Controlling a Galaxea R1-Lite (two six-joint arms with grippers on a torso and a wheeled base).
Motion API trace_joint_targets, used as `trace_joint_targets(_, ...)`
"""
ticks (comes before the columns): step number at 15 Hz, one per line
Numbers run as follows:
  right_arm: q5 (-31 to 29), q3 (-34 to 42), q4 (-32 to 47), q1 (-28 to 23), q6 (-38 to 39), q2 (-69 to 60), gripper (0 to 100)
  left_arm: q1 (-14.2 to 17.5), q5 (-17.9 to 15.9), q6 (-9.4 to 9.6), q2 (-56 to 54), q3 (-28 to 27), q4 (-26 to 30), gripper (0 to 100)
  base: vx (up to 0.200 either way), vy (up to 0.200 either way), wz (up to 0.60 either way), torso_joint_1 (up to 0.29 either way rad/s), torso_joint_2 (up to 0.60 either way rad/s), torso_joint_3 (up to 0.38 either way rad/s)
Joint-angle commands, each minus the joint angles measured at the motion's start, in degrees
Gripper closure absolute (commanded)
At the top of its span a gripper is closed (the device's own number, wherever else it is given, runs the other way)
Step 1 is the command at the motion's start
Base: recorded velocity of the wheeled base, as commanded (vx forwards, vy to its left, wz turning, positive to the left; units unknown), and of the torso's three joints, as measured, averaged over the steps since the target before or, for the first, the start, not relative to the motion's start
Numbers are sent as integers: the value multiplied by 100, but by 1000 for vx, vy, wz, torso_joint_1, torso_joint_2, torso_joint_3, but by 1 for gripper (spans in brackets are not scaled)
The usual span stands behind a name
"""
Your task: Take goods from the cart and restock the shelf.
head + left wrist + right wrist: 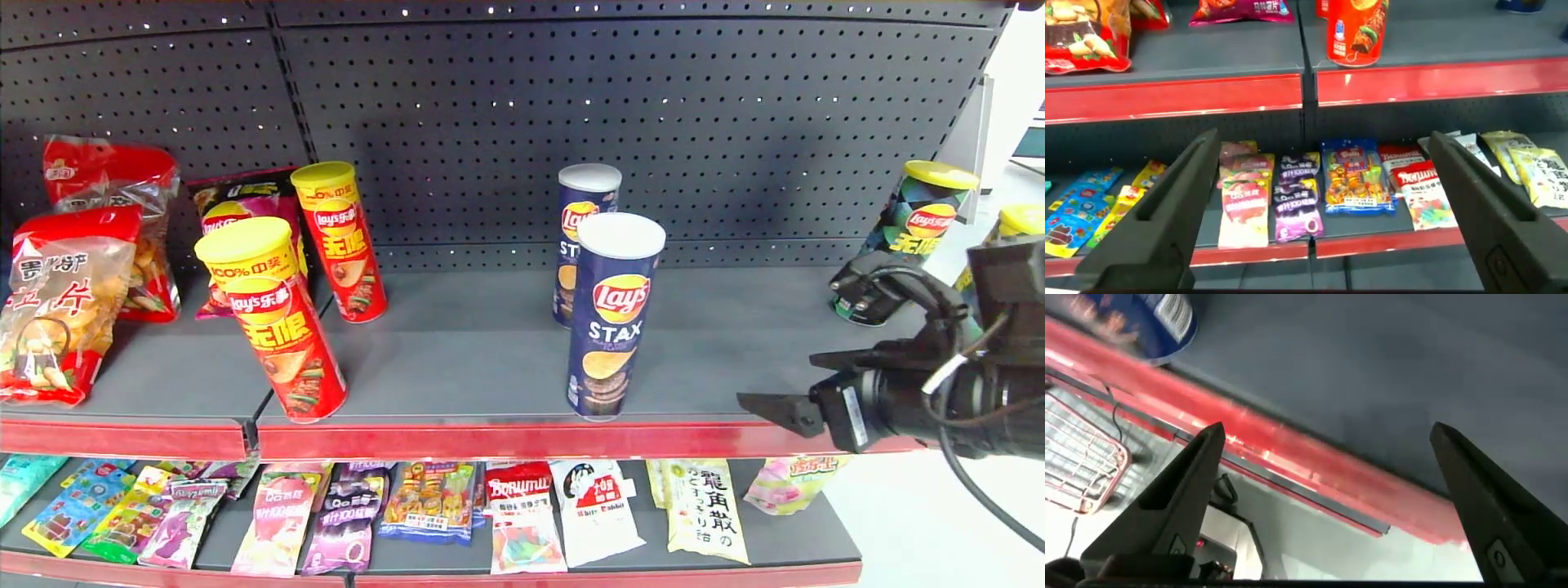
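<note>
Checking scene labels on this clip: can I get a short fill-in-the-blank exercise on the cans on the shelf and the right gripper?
1. The two blue cans on the upper shelf have ____ lids.
2. The two red cans to their left have ____ lids.
3. The right gripper is open at the shelf's front edge and holds ____.
Missing words: white; yellow; nothing.

Head camera overlooks the shelf [490, 351]; wrist cameras face it, right seemingly nearer.
</note>
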Motion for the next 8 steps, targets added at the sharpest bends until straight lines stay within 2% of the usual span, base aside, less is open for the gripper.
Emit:
trace_joint_targets(1,0,-315,-44,63,-4,743,0,5,-1,26,24,1,0,0,0,0,0,0,0,0)
trace_joint_targets(4,-26,-904,-44,195,-13,1323,0,-3,-28,79,24,1,0,0,0,0,0,0,0,0)
trace_joint_targets(8,-149,-1044,-44,265,-13,1613,0,5,-19,114,24,1,0,0,0,0,0,0,0,0)
